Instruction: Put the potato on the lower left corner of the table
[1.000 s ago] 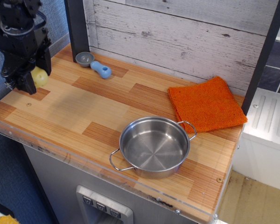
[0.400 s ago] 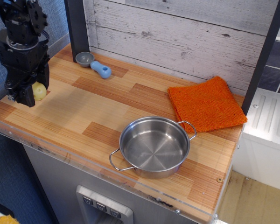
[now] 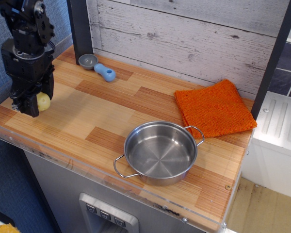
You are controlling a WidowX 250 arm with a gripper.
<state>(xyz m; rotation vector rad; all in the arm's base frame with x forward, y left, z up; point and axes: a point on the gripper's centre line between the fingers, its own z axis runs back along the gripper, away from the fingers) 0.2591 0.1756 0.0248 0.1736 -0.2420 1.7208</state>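
Watching the only view I have, I see the end effector (image 3: 33, 103) pinching the potato (image 3: 42, 102) low over the counter (image 3: 82, 121), far to the left of the steel pot (image 3: 160, 153) and close to the acrylic rim at the front-left corner. My worry is the release: the potato is round and smooth, so opening above the wood could let it roll off the edge. I cannot tell whether it touches the counter.
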